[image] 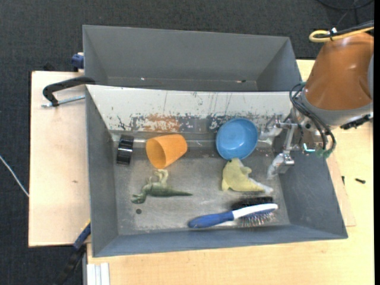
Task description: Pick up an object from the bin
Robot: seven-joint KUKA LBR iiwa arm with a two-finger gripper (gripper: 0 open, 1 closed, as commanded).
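Grey metal walls of the bin (101, 177) framed a scatter of small things as the robot's gripper (271, 153) hung low at the right side, close to the right wall. Its jaws stood apart and empty, one reaching toward the back wall and the other pointing down at the floor. An orange cover (341, 70) on the arm rose outside the bin's right rim.

Nearest the gripper, just to its left, a blue bowl (237, 138) leaned against the back wall with its hollow facing the camera. Just in front of the bowl, and below the gripper in the view, a pale yellow lump (240, 177) of soft-looking material lay on the floor. Neither one sat between the jaws.

Along the front wall a brush (234, 215) with a blue handle and dark bristles lay nearly flat, its bristle end toward the right. Further left, an orange cup (166, 149) rested on its side near the back wall, its mouth turned to the left. A small black cylinder (124, 150) lay beside it, and a green toy dinosaur (157, 189) sprawled in front of the cup.
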